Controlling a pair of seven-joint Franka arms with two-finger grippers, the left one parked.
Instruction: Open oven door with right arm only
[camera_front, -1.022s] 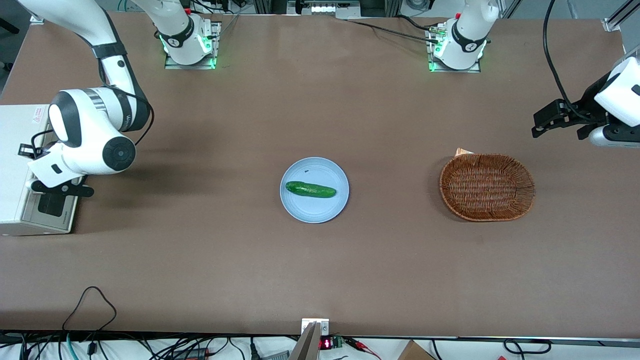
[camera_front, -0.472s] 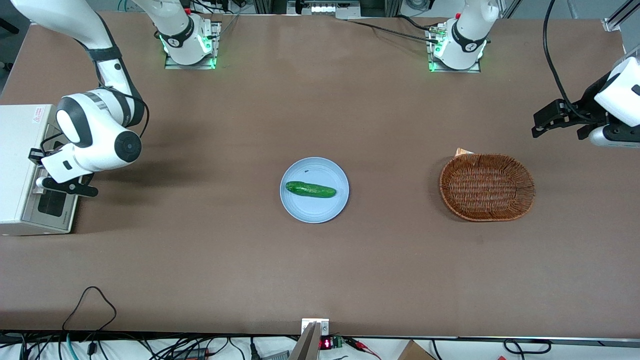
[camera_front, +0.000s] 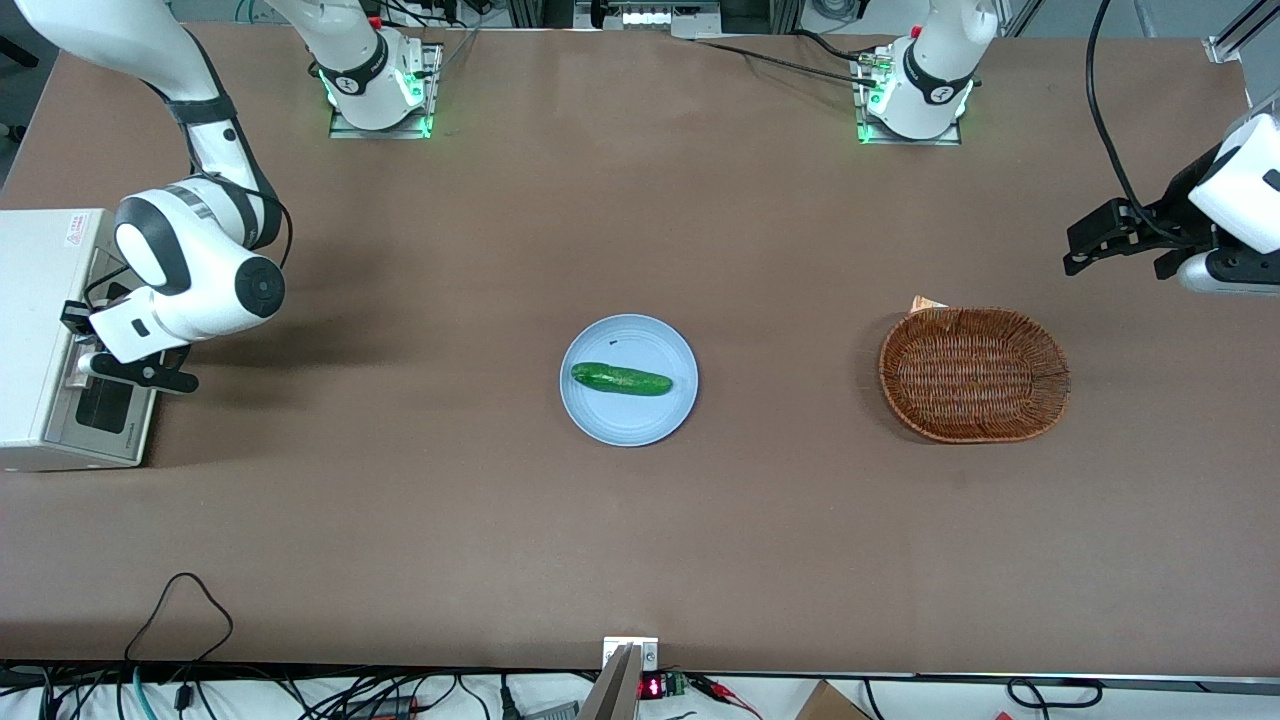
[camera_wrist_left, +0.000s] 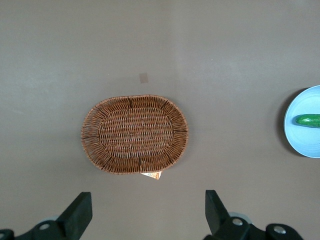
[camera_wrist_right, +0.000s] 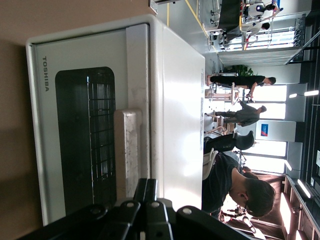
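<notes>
On the brown table (camera_front: 640, 550) the cream oven (camera_front: 30, 330) sits at the working arm's end, mid-height at the frame's edge, its door (camera_wrist_right: 75, 150) shut (rack visible through the glass), with the right arm's gripper (camera_wrist_right: 147, 192), fingers closed on nothing, just beside the handle (camera_wrist_right: 127, 150).

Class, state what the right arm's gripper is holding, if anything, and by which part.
Nothing: the gripper sits right at the oven door, by its pale bar handle, but no grip shows.
</notes>
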